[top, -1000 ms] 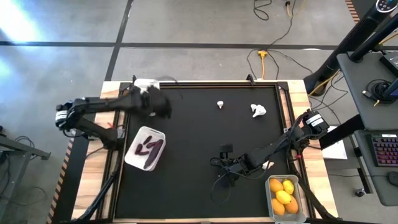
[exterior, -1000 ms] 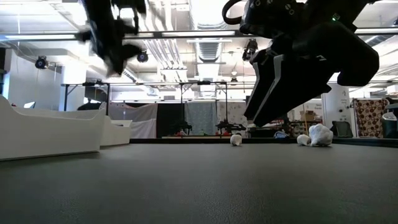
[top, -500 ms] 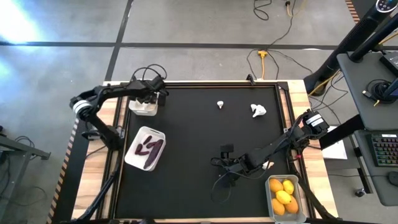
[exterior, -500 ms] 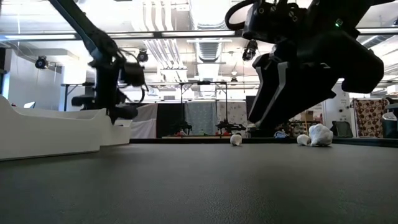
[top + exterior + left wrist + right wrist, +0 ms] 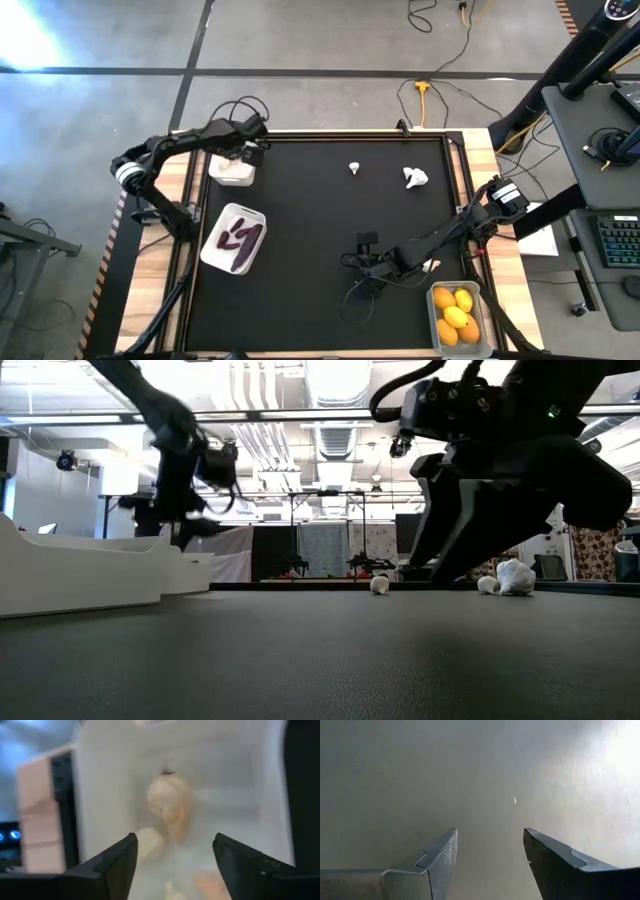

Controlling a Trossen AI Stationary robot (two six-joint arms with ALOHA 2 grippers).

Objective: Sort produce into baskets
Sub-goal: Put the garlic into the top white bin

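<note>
My left gripper [image 5: 245, 153] hangs open over the white basket [image 5: 229, 170] at the table's far left corner. A white garlic bulb [image 5: 169, 801] and other pale pieces lie inside that basket, beyond the open fingers [image 5: 175, 840]. My right gripper [image 5: 358, 272] stands open over bare mat [image 5: 490, 832] near the table's middle, with nothing between its fingers. Two white garlic pieces [image 5: 355, 167] [image 5: 415, 177] rest on the mat toward the far edge. A white basket [image 5: 233, 238] holds dark purple eggplants. A basket [image 5: 458, 318] at the near right holds yellow and orange fruit.
The black mat [image 5: 320, 220] sits inside a raised dark frame with wooden strips at either side. A small pale piece [image 5: 431, 265] lies on the mat beside my right arm. In the low view the garlic pieces [image 5: 379, 584] [image 5: 515, 576] show beyond my right gripper [image 5: 440, 565].
My left arm has swung toward the table's far edge and sunk, and its gripper has come over the far-left white basket. My right arm has kept still.
</note>
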